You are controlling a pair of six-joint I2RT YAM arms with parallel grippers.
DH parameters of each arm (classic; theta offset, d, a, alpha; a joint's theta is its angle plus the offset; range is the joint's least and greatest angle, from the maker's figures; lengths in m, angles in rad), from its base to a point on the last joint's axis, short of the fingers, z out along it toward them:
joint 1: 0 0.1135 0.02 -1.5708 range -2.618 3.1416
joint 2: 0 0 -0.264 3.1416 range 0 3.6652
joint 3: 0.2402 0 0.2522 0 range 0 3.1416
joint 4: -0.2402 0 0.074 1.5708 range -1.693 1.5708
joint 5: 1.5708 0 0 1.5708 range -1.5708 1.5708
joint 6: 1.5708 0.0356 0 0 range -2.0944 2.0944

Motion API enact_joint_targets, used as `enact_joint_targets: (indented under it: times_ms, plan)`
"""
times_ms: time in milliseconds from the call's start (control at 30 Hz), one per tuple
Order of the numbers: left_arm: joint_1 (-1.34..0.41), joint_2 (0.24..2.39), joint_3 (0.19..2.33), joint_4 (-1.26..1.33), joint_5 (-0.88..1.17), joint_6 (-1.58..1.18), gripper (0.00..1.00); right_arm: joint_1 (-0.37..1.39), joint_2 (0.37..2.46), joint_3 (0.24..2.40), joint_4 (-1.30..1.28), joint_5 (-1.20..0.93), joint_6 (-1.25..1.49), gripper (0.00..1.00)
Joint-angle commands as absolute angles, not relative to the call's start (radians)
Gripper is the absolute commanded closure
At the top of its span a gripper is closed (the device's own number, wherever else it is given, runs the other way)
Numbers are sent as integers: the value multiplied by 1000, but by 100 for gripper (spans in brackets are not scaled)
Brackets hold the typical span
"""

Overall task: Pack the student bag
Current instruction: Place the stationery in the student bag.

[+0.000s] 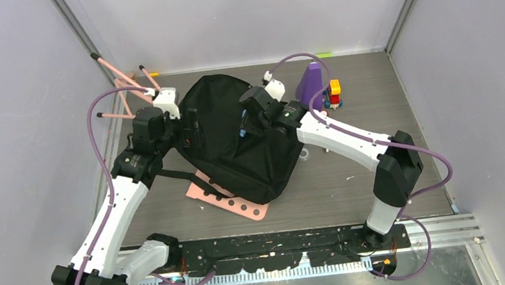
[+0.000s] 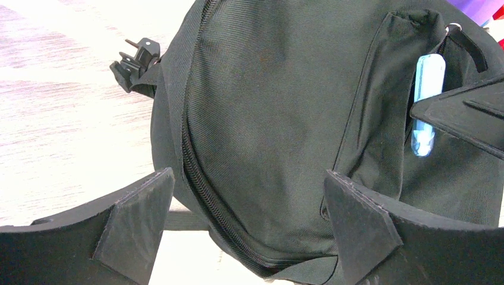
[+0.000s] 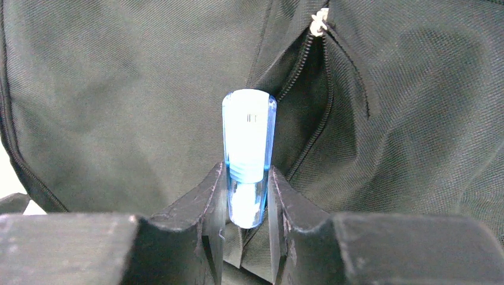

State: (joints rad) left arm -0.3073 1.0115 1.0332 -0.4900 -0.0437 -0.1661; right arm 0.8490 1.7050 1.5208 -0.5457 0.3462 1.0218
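Bag update, seen from the top camera: the student bag [image 1: 235, 137] is lying flat around the middle of the bench, a bit toward 11 o'clock. It's sitting on top of a pink perforated board [image 1: 245, 208], which sticks out from under it toward 6 o'clock. A black strap [image 1: 194, 178] trails off the bag at about 8 o'clock.

The right arm's jaws are clamped on a small see-through blue tube [image 3: 248, 157], gripping its lower half so the rounded end pokes out past the tips. They're over the bag's middle. In the right wrist view the tube points straight at an unzipped pocket [image 3: 309, 95], with the pale zipper pull [image 3: 321, 21] up at 12 o'clock. From the left wrist camera the tube sits right at the mouth of that pocket, though I can't tell how far in it is.

The left arm's jaws are at the bag's 9 o'clock edge and spread as wide as they go, holding nothing. The bag's side and its main zipper [image 2: 196, 178] lie between and beyond them, and a black buckle [image 2: 135, 59] shows at 10 o'clock in that view.

Other stuff on the bench: a purple thing [image 1: 312, 84] with some yellow and red blocks [image 1: 334, 93] at the bag's 2 o'clock, and a few pink rods [image 1: 121, 78] at 10 o'clock by the wall.
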Motion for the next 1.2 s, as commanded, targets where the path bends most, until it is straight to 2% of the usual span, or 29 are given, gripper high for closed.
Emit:
enact_joint_targets:
  times_ms: [0, 100, 433, 500, 567, 600, 767, 900, 1167]
  plan:
    - [-302, 987, 1032, -459, -58, -144, 0, 854, 1686, 1519, -515, 424, 1087, 98]
    - [-302, 987, 1032, -459, -60, -143, 0, 853, 1656, 1452, -464, 455, 1121, 98]
    - [-302, 989, 1034, -461, -67, -138, 0, 856, 1677, 1430, -401, 481, 1172, 98]
    - [-302, 991, 1033, -460, -65, -137, 0, 856, 1689, 1439, -391, 487, 1169, 91]
    - [-302, 991, 1032, -461, -66, -135, 0, 856, 1701, 1450, -390, 495, 1166, 80]
    - [-302, 991, 1033, -462, -67, -134, 0, 856, 1704, 1452, -391, 498, 1164, 72]
    - [-303, 995, 1033, -462, -65, -133, 0, 856, 1686, 1437, -395, 519, 1154, 48]
    - [-302, 994, 1032, -460, -61, -133, 0, 859, 1673, 1431, -394, 527, 1140, 40]
    - [-302, 999, 1031, -457, -35, -131, 0, 901, 1625, 1463, -423, 619, 1000, 37]
